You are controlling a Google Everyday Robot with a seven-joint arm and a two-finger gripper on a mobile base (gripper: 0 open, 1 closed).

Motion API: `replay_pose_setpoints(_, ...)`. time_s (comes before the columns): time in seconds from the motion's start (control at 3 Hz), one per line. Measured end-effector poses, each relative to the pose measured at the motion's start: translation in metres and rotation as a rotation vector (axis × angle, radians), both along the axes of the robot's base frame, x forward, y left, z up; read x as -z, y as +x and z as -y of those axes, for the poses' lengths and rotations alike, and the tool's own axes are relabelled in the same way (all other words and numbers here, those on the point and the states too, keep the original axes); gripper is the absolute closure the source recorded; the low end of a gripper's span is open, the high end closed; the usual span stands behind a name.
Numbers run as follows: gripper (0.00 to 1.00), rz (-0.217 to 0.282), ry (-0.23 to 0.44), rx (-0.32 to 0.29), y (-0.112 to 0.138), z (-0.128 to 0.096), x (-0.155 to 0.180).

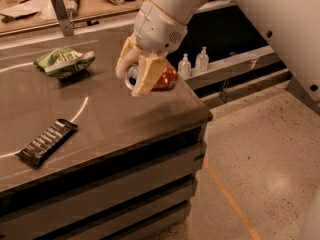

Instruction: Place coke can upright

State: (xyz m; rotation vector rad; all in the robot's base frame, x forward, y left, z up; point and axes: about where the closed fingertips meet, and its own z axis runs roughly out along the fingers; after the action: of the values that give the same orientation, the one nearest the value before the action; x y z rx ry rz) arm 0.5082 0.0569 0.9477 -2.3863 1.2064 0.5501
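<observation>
Currently, my fingers (145, 76) pinch the coke can (166, 79) from both sides and hold it well above the counter (110, 119), near its right edge. The can is tipped on its side, with the silver top facing left. Also on the counter are a green chip bag (65, 61) at rear left and a black candy bar (46, 141) at front left, both well apart from the can.

item count: one gripper (133, 75), positioned over the table (125, 126) near its right edge, fingers clamped on one coke can (164, 79). one green chip bag (64, 61), left of the gripper and farther back. one black candy bar (46, 141), left of the gripper and nearer the front. two small pump bottles (184, 66), just right of the gripper, side by side.
</observation>
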Motion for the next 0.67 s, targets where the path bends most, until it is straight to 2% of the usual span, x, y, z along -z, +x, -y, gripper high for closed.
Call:
replay_pose_setpoints(0.33,1.0,-0.095,0.17,0.016,0.003,0.006,-0.038)
replay_pose_setpoints(0.67,1.0,-0.177,0.388,0.037,-0.013,0.015,-0.074)
